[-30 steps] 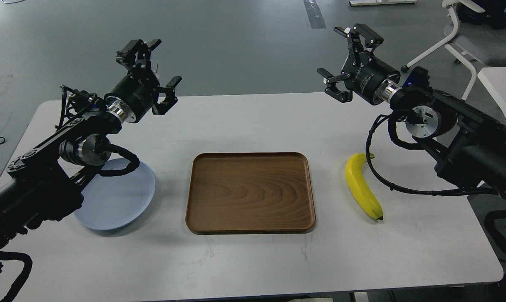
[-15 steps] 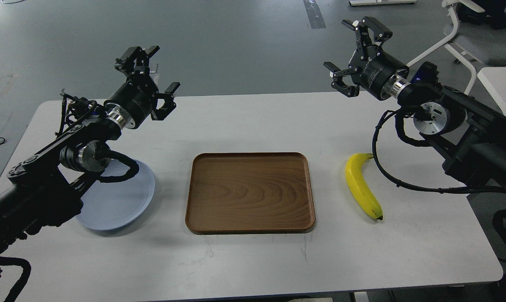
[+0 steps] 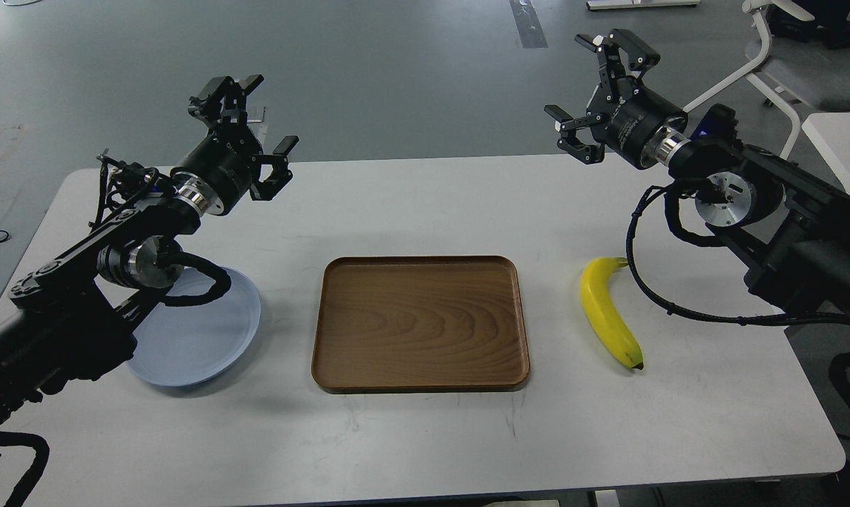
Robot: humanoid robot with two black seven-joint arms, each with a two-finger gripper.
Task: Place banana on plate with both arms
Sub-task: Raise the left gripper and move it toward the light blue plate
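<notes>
The yellow banana [image 3: 605, 313] lies flat on the white table at the right, stem toward the back, dark tip toward the front. The pale blue-grey plate [image 3: 206, 338] sits at the left, partly hidden under my left arm. My left gripper [image 3: 245, 123] is open and empty, raised above the table's back left, far from the banana. My right gripper [image 3: 594, 91] is open and empty, raised above the table's back right edge, well behind and above the banana.
A brown wooden tray [image 3: 420, 322] lies in the middle between plate and banana. The right arm's black cable [image 3: 650, 296] loops down close beside the banana's stem. A white chair [image 3: 784, 63] stands at the back right, off the table.
Both grippers have barely moved. Banana, plate and tray have not moved.
</notes>
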